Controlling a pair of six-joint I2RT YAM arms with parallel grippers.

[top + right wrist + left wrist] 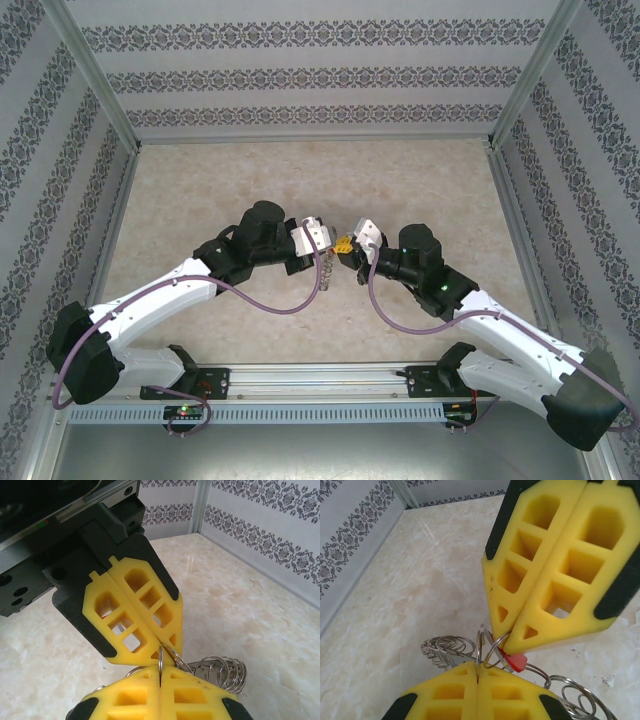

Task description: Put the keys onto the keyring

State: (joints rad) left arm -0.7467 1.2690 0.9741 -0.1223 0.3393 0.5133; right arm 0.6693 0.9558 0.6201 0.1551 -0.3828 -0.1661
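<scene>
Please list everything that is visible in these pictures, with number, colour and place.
table: one, beige marble pattern, under everything.
walls: three, white with grey ornament, around the table.
keyring: one, silver wire loops, held up between the grippers.
key: one visible, red head, beside the keyring loops.
cables: two, purple, curving toward the centre.
left gripper: one, yellow and black, jaws shut on a keyring loop.
right gripper: one, yellow and black, jaws shut, facing the left.

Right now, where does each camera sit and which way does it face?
Top external: above and behind, looking down at the table; both arms show.
Left wrist: on the left arm, facing the right hand; own fingers below.
Right wrist: on the right arm, facing the left hand; own fingers below.
Wrist views share the keyring.
</scene>
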